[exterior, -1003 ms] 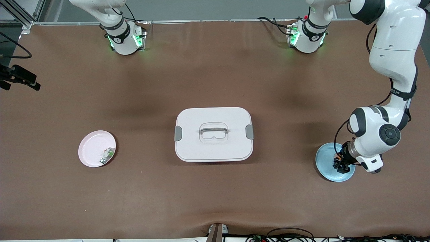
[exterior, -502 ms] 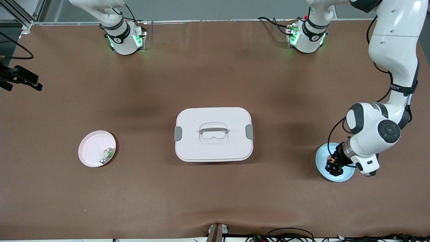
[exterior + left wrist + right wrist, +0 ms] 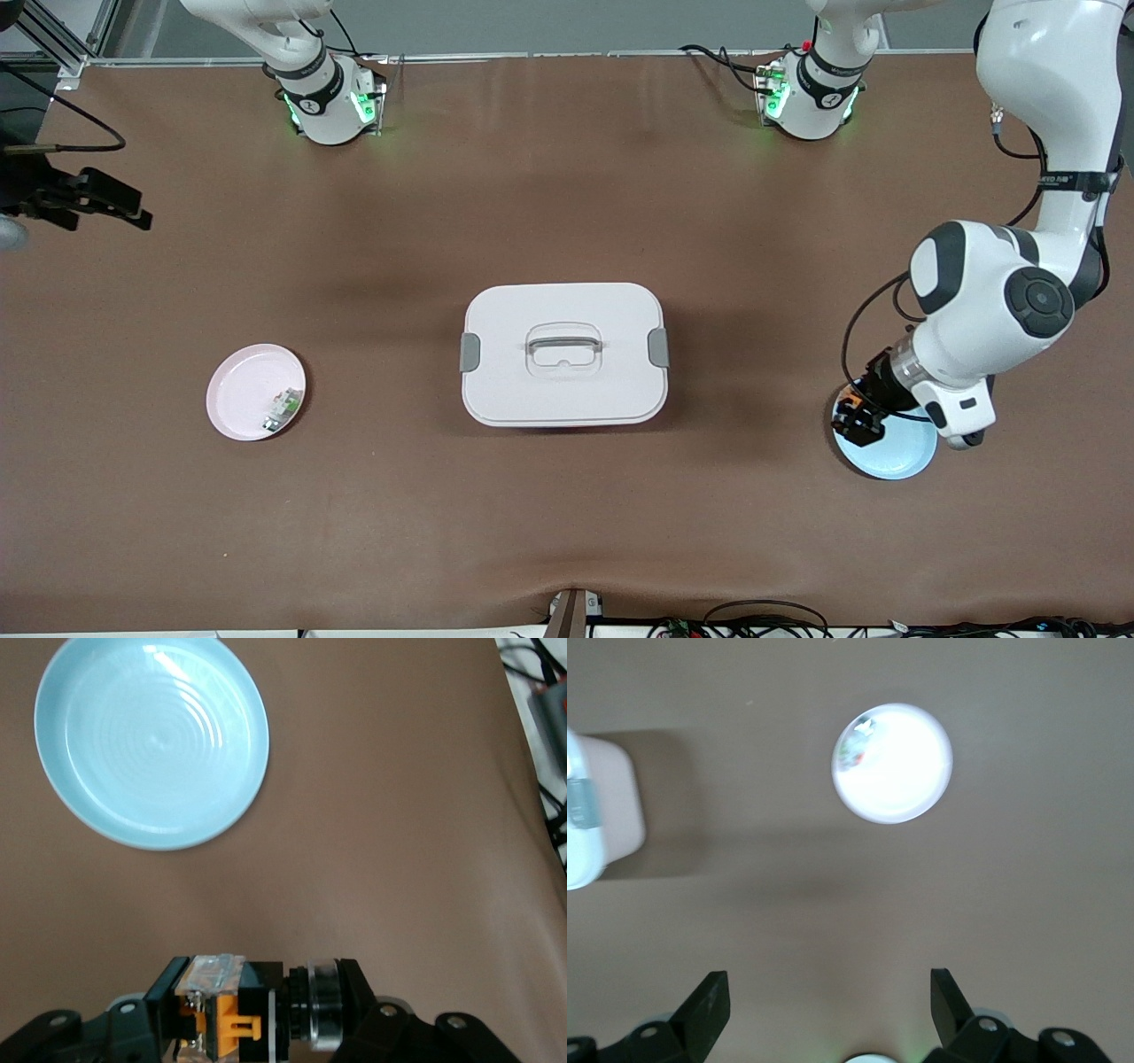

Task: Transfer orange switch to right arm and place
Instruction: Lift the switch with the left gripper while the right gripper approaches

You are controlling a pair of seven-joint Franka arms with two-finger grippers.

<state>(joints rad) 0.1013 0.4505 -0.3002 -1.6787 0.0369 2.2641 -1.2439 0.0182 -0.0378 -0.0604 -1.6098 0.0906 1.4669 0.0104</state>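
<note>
My left gripper (image 3: pixel 858 424) is shut on the orange switch (image 3: pixel 850 403) and holds it in the air over the edge of the light blue plate (image 3: pixel 897 450), on the side toward the white box. In the left wrist view the switch (image 3: pixel 241 1014) lies crosswise between the fingers (image 3: pixel 168 979), its black and silver button end by one finger, with the blue plate (image 3: pixel 151 740) bare below. My right gripper (image 3: pixel 124 206) is open and empty, high over the table edge at the right arm's end; its fingers (image 3: pixel 709 1001) stand wide apart.
A white lidded box (image 3: pixel 563 354) with a handle sits mid-table and shows in the right wrist view (image 3: pixel 594 815). A pink plate (image 3: pixel 235 390) toward the right arm's end holds a small white-and-green part (image 3: pixel 282 409); both show in the right wrist view (image 3: pixel 904 771).
My left gripper has risen with the orange switch and moved from over the blue plate's middle to over its edge toward the box. My right gripper has come farther in over the table.
</note>
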